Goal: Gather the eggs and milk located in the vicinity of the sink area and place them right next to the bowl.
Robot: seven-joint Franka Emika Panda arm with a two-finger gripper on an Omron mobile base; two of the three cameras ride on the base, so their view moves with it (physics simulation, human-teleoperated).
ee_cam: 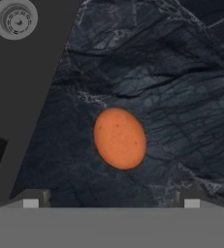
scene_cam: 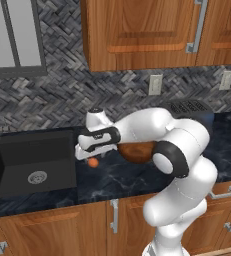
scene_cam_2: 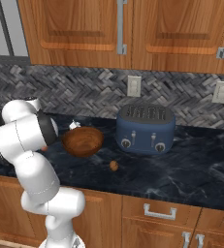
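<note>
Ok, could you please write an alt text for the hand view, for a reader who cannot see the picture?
An orange-brown egg lies alone on the dark marbled counter, centred above the open pincer, whose two fingertips stand wide apart at the bottom. The black sink with its round silver drain occupies the left side.

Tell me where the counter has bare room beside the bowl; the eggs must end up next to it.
Bare counter lies in front of the bowl and the toaster, apart from one egg lying there. Between bowl and toaster the gap is narrow. Toward the sink it is crowded: the open tool hangs over another egg.
</note>
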